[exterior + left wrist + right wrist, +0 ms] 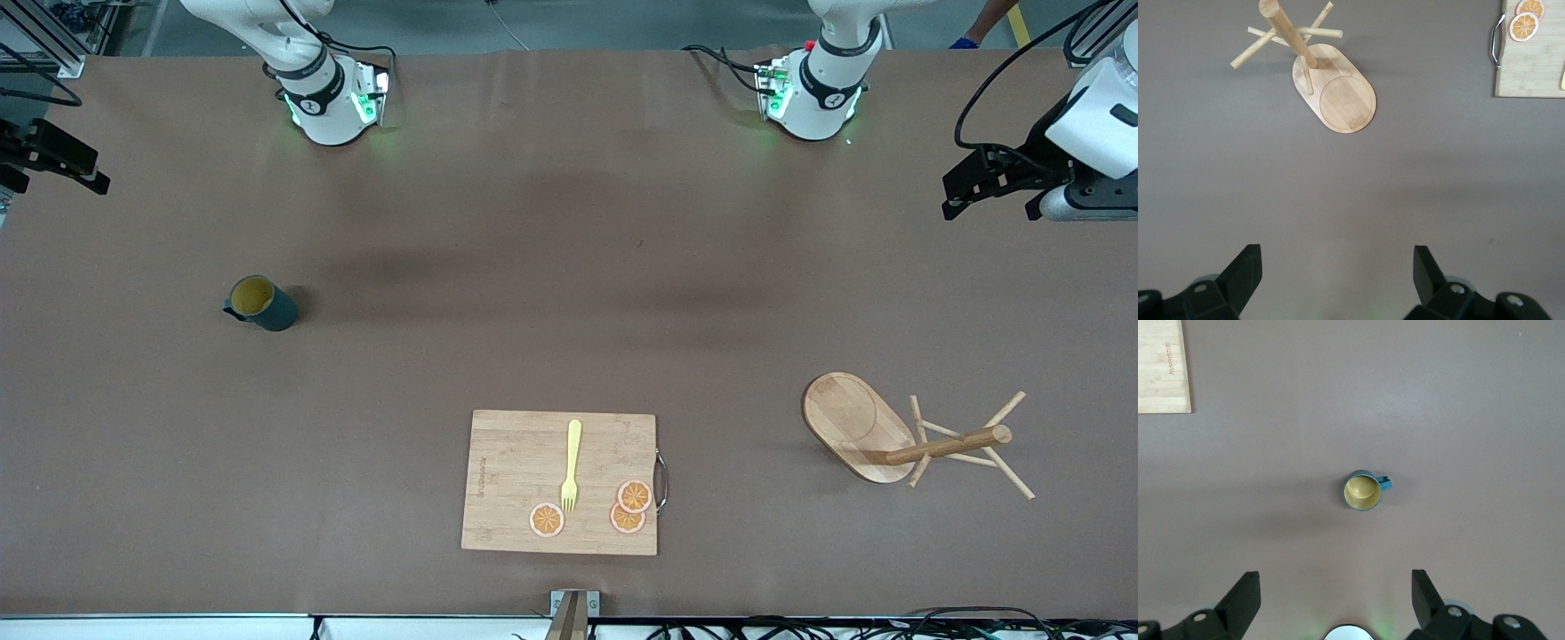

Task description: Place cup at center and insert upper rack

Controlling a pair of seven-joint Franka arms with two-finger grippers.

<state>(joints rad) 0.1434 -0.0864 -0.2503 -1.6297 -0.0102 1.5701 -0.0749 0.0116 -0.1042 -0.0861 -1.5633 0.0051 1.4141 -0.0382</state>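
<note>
Left gripper (987,191) and right gripper (53,164) hang open, empty, over the surface's (569,267) ends. Risks: knocking the upright cup (262,303) over; the rack (898,440) tipping when grabbed.

Both arms wait raised, left end effector (1337,280) and right end effector (1335,600) spread wide, empty.

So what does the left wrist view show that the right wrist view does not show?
Only the left wrist view: the wooden mug tree, standing upright on the table, two orange slices on the board, and the board's metal handle. The open left hand is at the picture's edge.

Only the right wrist view: the teal cup, upright, with a yellow inside, and the open right hand.

Both: the brown table and a part of the bamboo cutting board.
</note>
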